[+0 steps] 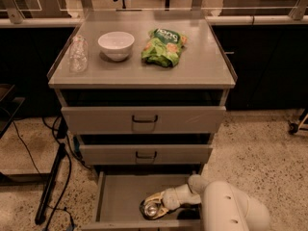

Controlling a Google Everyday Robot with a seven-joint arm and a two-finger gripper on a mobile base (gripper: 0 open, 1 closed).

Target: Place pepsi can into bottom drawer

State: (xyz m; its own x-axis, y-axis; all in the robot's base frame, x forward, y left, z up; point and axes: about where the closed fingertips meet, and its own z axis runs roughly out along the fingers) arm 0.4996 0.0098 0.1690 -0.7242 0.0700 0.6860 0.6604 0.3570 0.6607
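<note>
Three drawers make up the grey cabinet (pixel 219 81) in my camera view, and the lowest is where I have the rig working. The bottom drawer (pixel 118 196) stands pulled out toward the lens and shows a flat grey floor. The robot's white arm (pixel 231 208) reaches in from the lower right corner of the view. The gripper (pixel 153 206) sits low inside the drawer, right of centre and near the front edge. Its pale fingers (pixel 155 198) are opening around the pepsi can (pixel 150 210), one above it and one below as seen from here. The can shows me only a round silver end, with its side hidden. I cannot tell whether it rests on the drawer floor or hangs just over it. The top drawer (pixel 96 119) and the middle drawer (pixel 106 154) sit above, each with a dark handle at its centre. On the cabinet top a clear plastic bottle lies at the left edge, with a white bowl (pixel 116 44) just beside it. A green chip bag (pixel 162 47) lies flat to the right of the bowl, apart from it. Speckled floor (pixel 260 148) surrounds the cabinet, and a black stand leg (pixel 50 186) slants across it at the left
</note>
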